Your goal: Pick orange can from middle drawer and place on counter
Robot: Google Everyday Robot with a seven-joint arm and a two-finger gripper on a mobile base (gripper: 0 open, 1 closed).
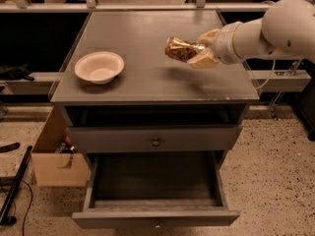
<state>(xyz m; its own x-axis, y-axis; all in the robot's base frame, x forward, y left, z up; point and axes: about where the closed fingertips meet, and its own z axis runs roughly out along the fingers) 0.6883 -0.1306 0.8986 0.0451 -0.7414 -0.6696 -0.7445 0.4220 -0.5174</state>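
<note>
The orange can [178,48], dented and shiny golden-brown, lies tilted on its side in my gripper [196,52]. The gripper is shut on it, with one cream finger above and one below. The white arm reaches in from the right. The can hangs just above the right half of the grey counter [147,38] and casts a shadow on it. The middle drawer [156,185] is pulled open below, its dark floor bare, with a small knob on its front.
A cream bowl [99,67] stands on the counter's left side. A closed drawer with a round knob [156,141] sits above the open one. A cardboard box [55,156] stands on the floor to the left of the cabinet.
</note>
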